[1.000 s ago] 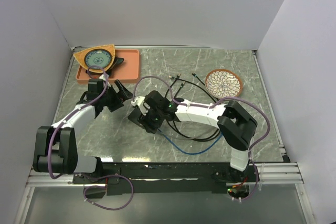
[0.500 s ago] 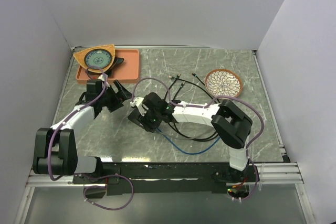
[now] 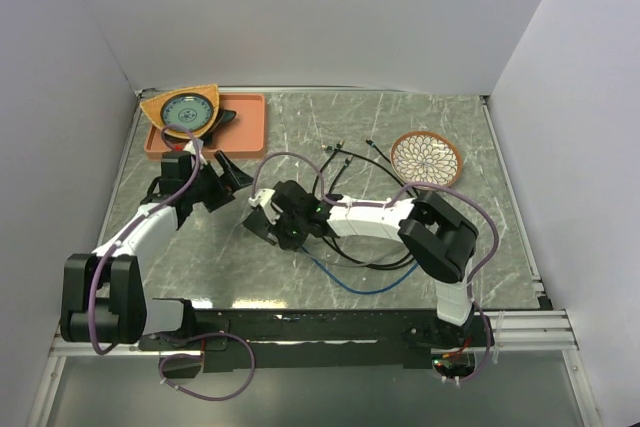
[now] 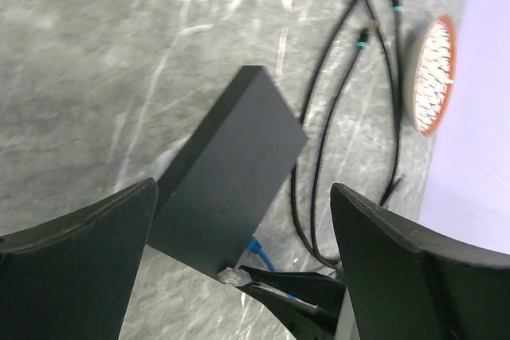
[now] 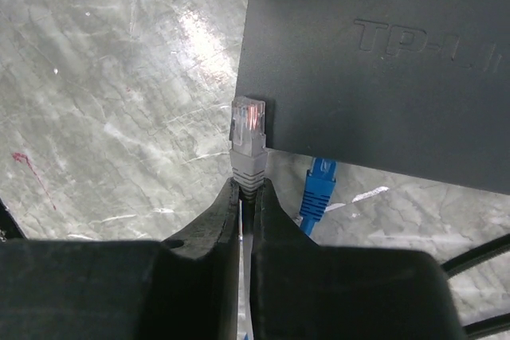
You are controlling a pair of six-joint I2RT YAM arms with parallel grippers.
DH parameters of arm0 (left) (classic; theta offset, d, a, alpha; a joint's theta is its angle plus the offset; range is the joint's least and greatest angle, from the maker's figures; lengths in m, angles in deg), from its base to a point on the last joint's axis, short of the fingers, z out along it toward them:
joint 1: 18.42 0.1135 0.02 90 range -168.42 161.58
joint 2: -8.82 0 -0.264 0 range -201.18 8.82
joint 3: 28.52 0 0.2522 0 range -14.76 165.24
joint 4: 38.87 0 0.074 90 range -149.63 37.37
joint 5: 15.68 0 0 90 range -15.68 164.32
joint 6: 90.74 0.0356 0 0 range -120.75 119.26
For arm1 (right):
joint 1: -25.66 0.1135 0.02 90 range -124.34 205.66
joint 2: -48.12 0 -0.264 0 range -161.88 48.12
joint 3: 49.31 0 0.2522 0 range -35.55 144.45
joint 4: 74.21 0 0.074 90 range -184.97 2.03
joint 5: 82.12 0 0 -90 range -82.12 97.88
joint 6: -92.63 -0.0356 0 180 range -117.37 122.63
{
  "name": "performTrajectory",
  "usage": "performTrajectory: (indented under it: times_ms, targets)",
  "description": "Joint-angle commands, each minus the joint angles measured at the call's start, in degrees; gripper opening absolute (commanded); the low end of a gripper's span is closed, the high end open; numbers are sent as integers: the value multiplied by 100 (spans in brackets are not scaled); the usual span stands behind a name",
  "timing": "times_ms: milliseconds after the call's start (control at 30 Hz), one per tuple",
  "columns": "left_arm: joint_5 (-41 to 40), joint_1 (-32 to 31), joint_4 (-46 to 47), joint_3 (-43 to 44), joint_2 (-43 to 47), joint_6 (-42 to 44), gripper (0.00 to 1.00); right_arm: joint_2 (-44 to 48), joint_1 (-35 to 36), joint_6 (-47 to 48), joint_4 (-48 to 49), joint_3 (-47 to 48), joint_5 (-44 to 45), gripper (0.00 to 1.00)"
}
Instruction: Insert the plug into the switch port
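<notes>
1. Right gripper (image 5: 247,190): jaws clenched on the grey boot of the clear-tipped network plug (image 5: 247,134), which juts straight ahead of the fingertips
2. Just ahead of the jaws, the plug tip meets the near edge of the flat matte-black rectangular switch box (image 5: 382,53) at its left corner; the switch port is hidden under that edge
3. Just right of the jaws, a blue plug (image 5: 319,189) sits in the same edge
4. Beyond the box, the left gripper (image 4: 243,197) is spread wide and holds nothing
5. Risk: the tip looks wide of any socket, so pushing may jam it on the casing, and the unbraced box would slide
</notes>
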Motion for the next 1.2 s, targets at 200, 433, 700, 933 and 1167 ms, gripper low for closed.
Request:
performTrajectory:
  times_ms: [200, 433, 700, 933, 1167]
  targets:
    - [1115, 26, 1292, -351, 680, 172, 96, 1207, -824, -124, 84, -52, -1045, 0]
    - [2040, -18, 2417, -562, 680, -240, 96, 1701, -1676, -318, 285, -192, -2740, 0]
    - [2234, -536, 3070, -449, 593, -523, 99, 1965, -2038, -854, 620, -395, -3411, 0]
    - [1715, -1388, 2453, 123, 259, 23, 87, 2017, -2082, -986, 735, -430, -3481, 0]
    - [1847, -1450, 2604, 132, 109, -48, 66, 2052, -2135, -1082, 822, -421, -3525, 0]
